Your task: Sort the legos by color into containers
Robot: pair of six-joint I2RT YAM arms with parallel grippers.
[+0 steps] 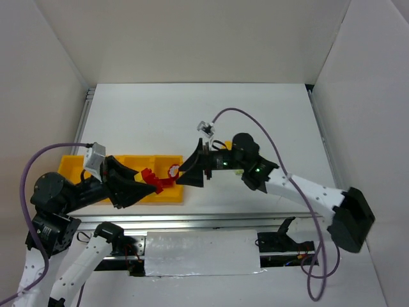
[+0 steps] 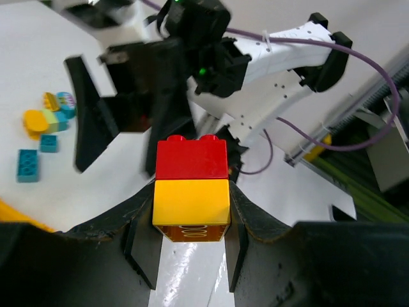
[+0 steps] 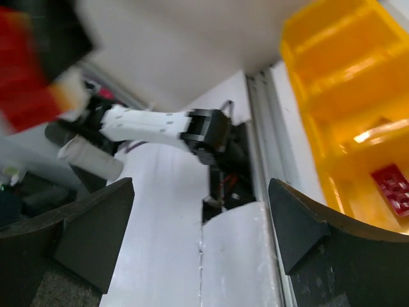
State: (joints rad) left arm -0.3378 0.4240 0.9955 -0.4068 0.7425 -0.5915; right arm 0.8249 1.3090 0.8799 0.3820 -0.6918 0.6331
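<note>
Task stage: early, judging from the present layout.

Sorted so far: one small red plastic brick (image 3: pixel 393 192), lying in a compartment of the long yellow plastic divided tray (image 3: pixel 332 70) at the right edge of the right wrist frame. Contents of the other compartments: cannot tell (mostly hidden by the arms).

Pinched between the fingers of the left gripper (image 2: pixel 192 214), at the centre of the left wrist frame: a red studded plastic brick (image 2: pixel 192 160) stacked on a yellow plastic brick (image 2: pixel 192 201). In the top frame, located left of centre, overlapping the right end of the tray.

Right gripper (image 3: pixel 201 217): fingers spread wide, nothing between them, facing the stack from just beside it.

Left to do:
- Separate the two-colour stack (probably a two-arm pull).
- Deposit each half by colour.
- Collect the loose teal and yellow bricks (image 2: pixel 45 121) on the white table (image 2: pixel 19 77), upper left of the left wrist frame.

Markings: no legible brand or text. Only a row of looped lines on the orange-brown face below the yellow brick, unreadable.
</note>
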